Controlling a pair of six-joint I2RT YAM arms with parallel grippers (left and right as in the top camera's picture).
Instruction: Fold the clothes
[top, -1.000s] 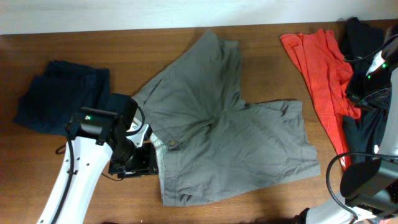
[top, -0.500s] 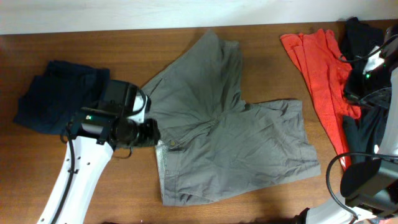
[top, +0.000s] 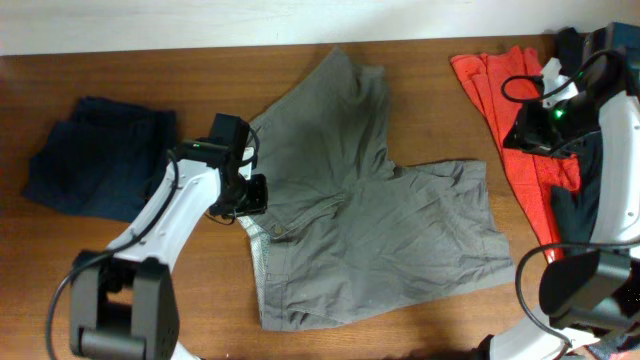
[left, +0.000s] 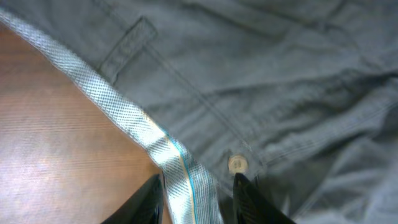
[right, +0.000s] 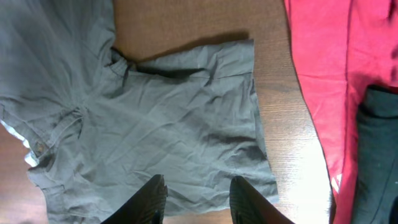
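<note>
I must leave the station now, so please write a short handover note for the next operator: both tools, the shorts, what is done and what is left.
Left tool: open, low over the waistband, with the pale lining edge between its fingers, near the button. It grips nothing.
Right tool: open, raised, empty.
Shorts: spread on the table, legs apart, between the navy garment and the orange-red garment.
Done: no fold visible.
Left: grip the shorts and make every fold.

Shorts (top: 370, 220) lie mid on surface (top: 150, 70), one leg twd far edge, other twd right, waistband (left: 112, 102) near-left under left tool (left: 196, 186); heaped garment (top: 95, 155) sits left of shorts, draped garment (top: 505, 110) far right, both apart from them.
</note>
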